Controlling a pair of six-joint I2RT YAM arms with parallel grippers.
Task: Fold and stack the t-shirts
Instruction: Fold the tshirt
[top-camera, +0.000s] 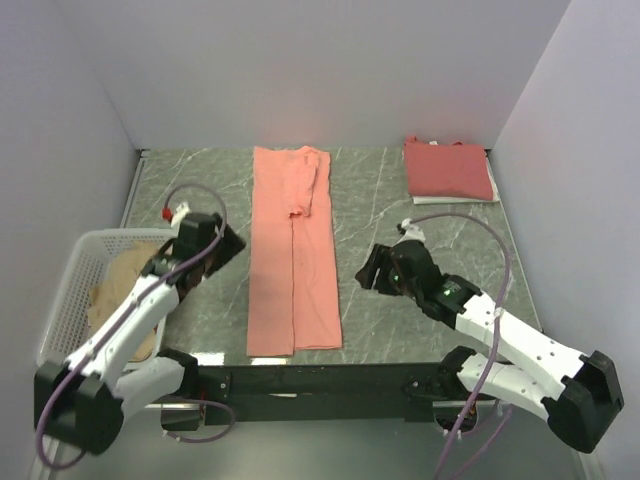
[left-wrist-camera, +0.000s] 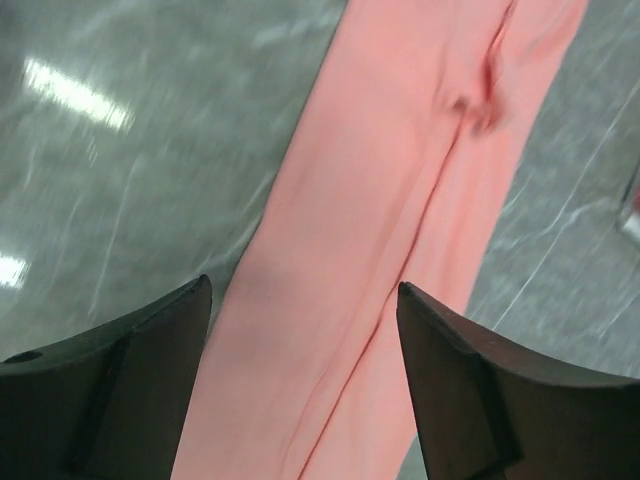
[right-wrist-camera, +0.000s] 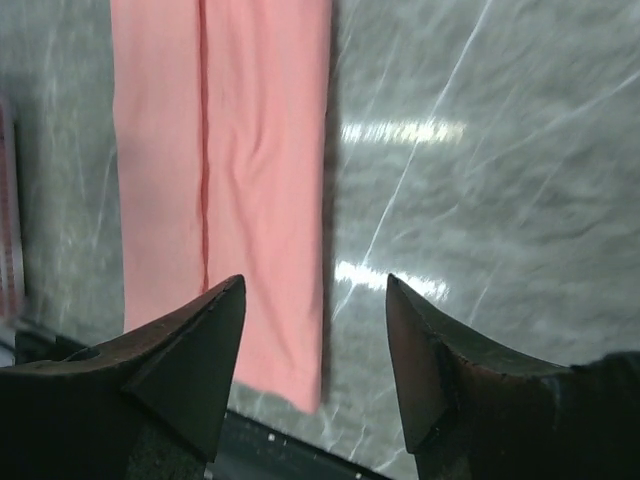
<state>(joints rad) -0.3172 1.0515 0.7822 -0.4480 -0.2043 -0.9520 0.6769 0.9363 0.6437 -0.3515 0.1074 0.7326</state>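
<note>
**Spotter:** Where are we?

**Me:** The pink shirt lies mid-table as a long narrow strip running near to far, with its sleeves tucked in. I'd say the lengthwise folds are done and the crosswise fold is next.

**Spotter:** Grippers?

**Me:** The left gripper hangs just left of the strip and the right gripper is off to its right. Both have their jaws spread wide, with nothing in either.

**Spotter:** Next move?

**Me:** I reckon each pinches a near hem corner and carries it toward the collar end — together, so the strip doesn't skew.

**Spotter:** Do the wrist views add anything?

**Me:** The left wrist shows the tucked sleeve's crease. The right wrist shows the near hem. The overhead shows the folded red shirt at far right — the stack, I take it — and the basket on the left holding a beige garment.
</note>
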